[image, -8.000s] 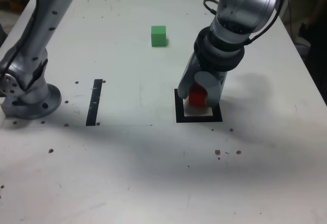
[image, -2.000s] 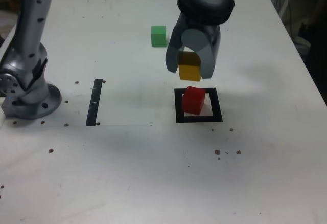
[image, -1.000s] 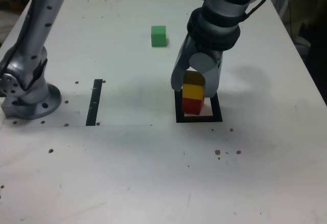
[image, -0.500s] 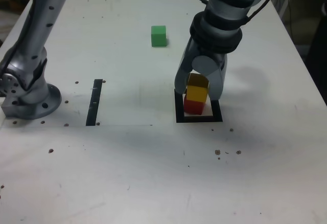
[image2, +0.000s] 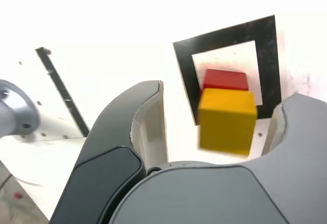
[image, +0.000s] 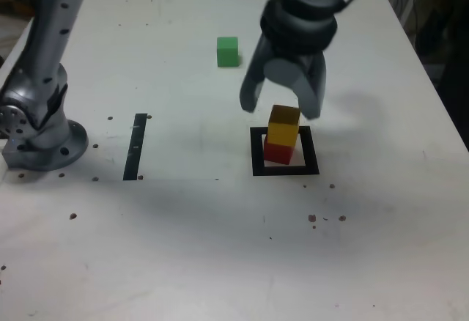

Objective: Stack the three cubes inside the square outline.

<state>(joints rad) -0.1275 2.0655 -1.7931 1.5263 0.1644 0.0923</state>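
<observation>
Hand [image: 282, 108] hangs above the stack, jaws spread wide, one on each side of the yellow cube [image: 283, 124], clear of it; nothing grasped. Wrist view confirms a gap between each jaw and the cube.

Yellow cube sits on the red cube [image: 278, 152], turned slightly relative to it and offset a little toward the exterior view's right. Red cube rests on the white centre of the square outline [image: 257, 158], inside the black border.

Green cube [image: 228, 51] lies alone on the bench [image: 220, 248], well apart from the stack, farther back and toward the exterior view's left.

Black strip [image: 135, 146] lies on the bench between the square outline and the arm's base [image: 40, 138].
</observation>
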